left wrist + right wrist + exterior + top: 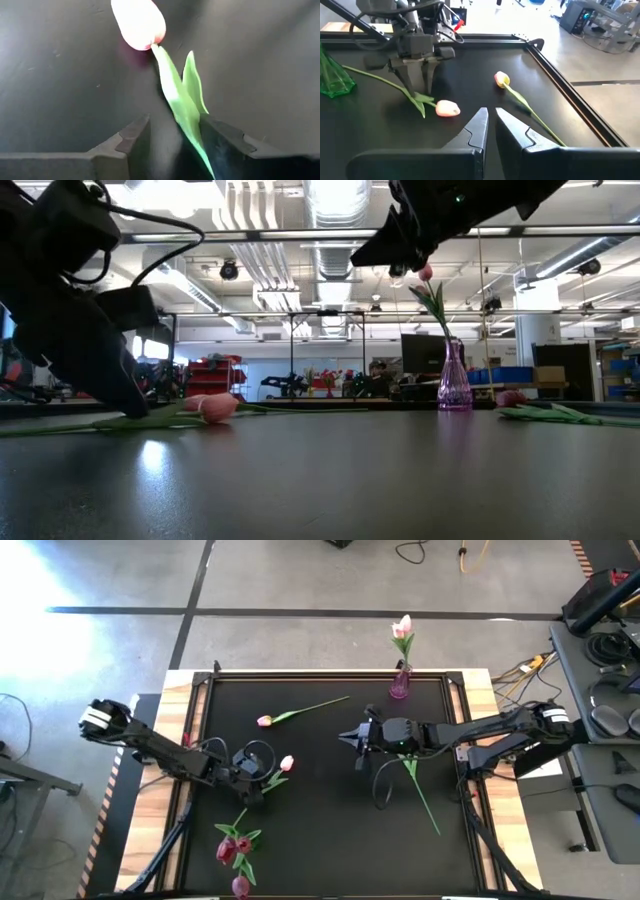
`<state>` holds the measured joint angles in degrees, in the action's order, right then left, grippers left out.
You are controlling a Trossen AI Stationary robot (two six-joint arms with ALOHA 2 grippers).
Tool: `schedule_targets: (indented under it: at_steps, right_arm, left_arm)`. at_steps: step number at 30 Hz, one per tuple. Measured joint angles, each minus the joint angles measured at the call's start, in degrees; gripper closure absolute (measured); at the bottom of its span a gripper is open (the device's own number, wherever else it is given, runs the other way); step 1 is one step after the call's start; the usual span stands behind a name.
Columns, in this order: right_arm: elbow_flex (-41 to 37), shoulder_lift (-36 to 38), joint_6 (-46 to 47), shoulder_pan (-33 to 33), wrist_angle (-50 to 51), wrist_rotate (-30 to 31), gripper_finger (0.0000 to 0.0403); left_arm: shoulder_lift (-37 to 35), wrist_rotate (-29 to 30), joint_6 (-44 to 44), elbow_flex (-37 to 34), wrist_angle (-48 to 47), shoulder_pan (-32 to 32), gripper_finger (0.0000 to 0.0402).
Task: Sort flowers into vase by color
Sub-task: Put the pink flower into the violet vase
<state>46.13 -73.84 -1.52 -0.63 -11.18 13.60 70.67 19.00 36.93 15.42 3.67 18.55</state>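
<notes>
A pale pink tulip (pixel 287 763) lies on the black mat, its stem (pixel 172 85) running back between the fingers of my left gripper (pixel 255 778). This gripper is open and points steeply down over the stem (pixel 415 95), a little behind the head (pixel 447 108). My right gripper (pixel 350 737) hovers shut above the mat's middle, holding nothing. A purple vase (pixel 400 685) at the far edge holds one pale tulip (pixel 403 628). Another pale tulip (pixel 265 721) lies on the mat at the far left. Dark magenta tulips (pixel 230 845) lie at the near left. My left gripper straddles the tulip's stem and leaves (pixel 192 125) from above, fingers across the stem. The leaf runs close along one finger (pixel 225 137); whether it touches I cannot tell. The tulip lies flat on the mat.
Another tulip (pixel 422 795) lies on the mat under my right arm. The mat has a raised black frame (pixel 470 740) with wooden table edges outside it. Bare mat lies between the two grippers and toward the near right.
</notes>
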Motion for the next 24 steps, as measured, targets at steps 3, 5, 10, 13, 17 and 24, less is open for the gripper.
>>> schedule_targets:
  at_steps: [3, 5, 10, 13, 17, 24]
  right_arm:
    - [-0.01, 0.0, 0.0, -0.02, -0.2, 0.01, 0.0376]
    - [-0.09, -0.02, 0.0, -0.02, -0.2, -0.02, 0.0376]
    - [-0.64, -0.08, -2.66, -0.02, -0.53, 0.02, 0.0376]
    - [-2.26, -0.09, -4.16, -0.02, -3.95, 0.03, 0.0376]
    - [-7.05, -0.09, -4.61, -0.02, -12.44, -0.17, 0.0376]
    - [-16.16, -0.09, -4.46, -0.02, -31.64, -2.52, 0.0376]
  left_arm:
    - [1.37, 0.11, 0.05, 0.07, 0.96, 0.0, 0.027]
    - [2.3, 0.39, -0.03, 0.5, 1.03, 0.01, 0.0293]
    - [3.32, 0.04, -2.39, 2.11, 0.57, 0.02, 0.0369]
    - [3.36, 2.26, -4.46, 3.7, 0.32, 0.0, 0.0395]
    - [2.13, 4.44, -8.51, 5.47, 0.43, 0.02, 0.0396]
    - [-3.38, 10.79, -17.28, 6.0, 7.44, -0.5, 0.04]
